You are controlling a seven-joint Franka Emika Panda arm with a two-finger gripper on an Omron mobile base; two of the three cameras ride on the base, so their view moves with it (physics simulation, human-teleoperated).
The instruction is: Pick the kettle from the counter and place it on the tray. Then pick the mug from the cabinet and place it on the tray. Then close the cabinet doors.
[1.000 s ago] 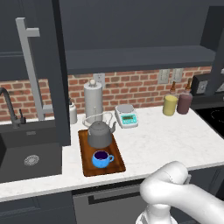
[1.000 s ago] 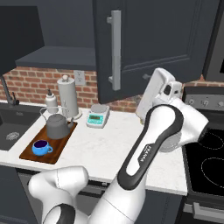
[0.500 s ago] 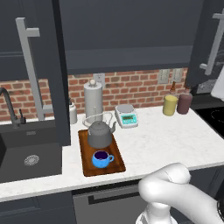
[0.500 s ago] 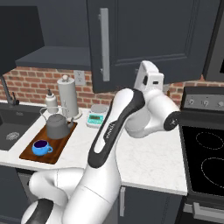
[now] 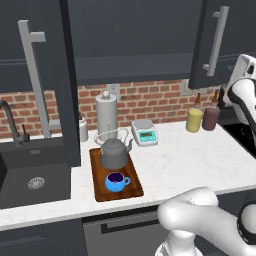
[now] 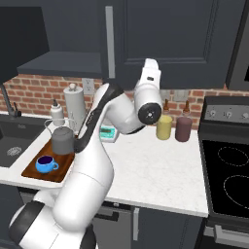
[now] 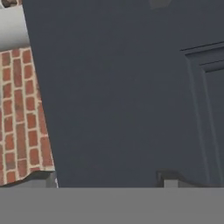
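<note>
The grey kettle (image 5: 114, 153) (image 6: 62, 140) and the blue mug (image 5: 116, 181) (image 6: 44, 164) both stand on the brown tray (image 5: 134, 189) (image 6: 57, 174) on the white counter (image 5: 185, 160). The left cabinet door (image 5: 47, 75) stands wide open. The right cabinet door (image 5: 222, 35) (image 6: 165, 39) is partly swung in, its bar handle (image 5: 215, 41) (image 6: 110, 41) facing out. My gripper (image 7: 107, 178) is raised close to that door's flat panel (image 7: 122, 96), open, with nothing between its fingertips (image 7: 170, 177). In the right base view the hand (image 6: 151, 73) sits against the door.
A paper-towel roll (image 5: 106, 114), a small scale (image 5: 144, 133) and two jars (image 5: 202, 119) stand along the brick wall. The black sink (image 5: 35, 180) lies left of the tray, a stovetop (image 6: 228, 175) to the right.
The right cabinet door has swung further toward shut, its handle shifting left. My arm has followed it up and to the left. Kettle, mug and tray have stayed put.
</note>
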